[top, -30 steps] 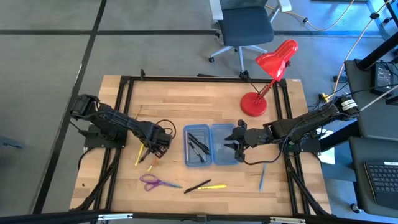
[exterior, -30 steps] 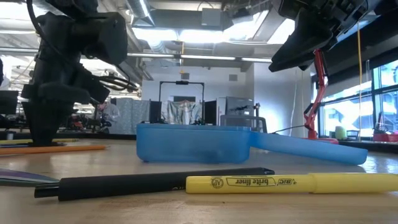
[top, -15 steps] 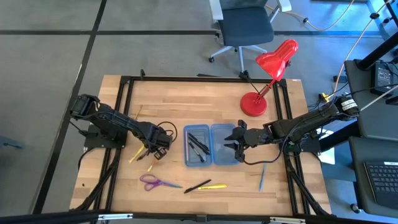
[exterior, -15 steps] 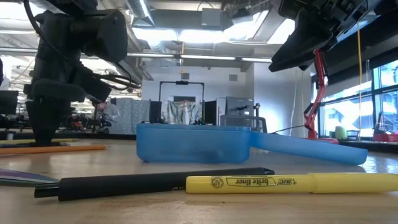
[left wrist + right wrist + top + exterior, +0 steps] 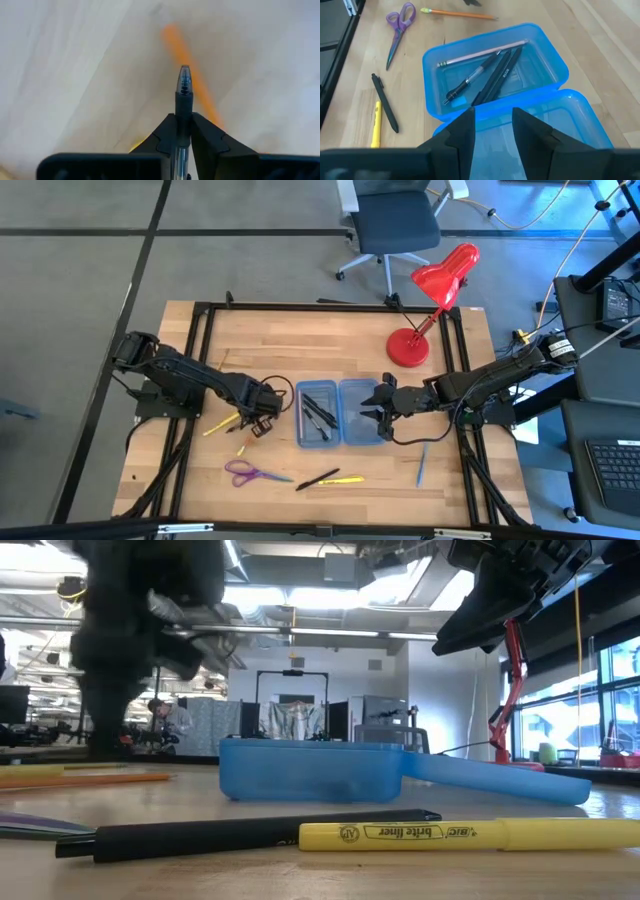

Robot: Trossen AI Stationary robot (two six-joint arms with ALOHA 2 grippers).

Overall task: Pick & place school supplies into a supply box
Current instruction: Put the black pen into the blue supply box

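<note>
**Left hand lifts a pen toward the box**

The left hand [image 5: 266, 408], clamped on a clear-barrelled pen [image 5: 183, 100], has moved nearer the supply box [image 5: 340, 412] than a second ago, leaving the orange pencil [image 5: 192, 90] on the bench [image 5: 300, 345]. The yellow pen [image 5: 222, 423] has shifted. One more item looks about to go in. The right hand [image 5: 378, 408] stays over the box's right half, fingers parted, holding nothing.

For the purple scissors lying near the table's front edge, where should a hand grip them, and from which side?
Grip the purple scissors from straight above, across the closed blades just past the handle loops. They lie flat on the table, blades pointing toward the black pen, with bare wood on both sides.
</note>
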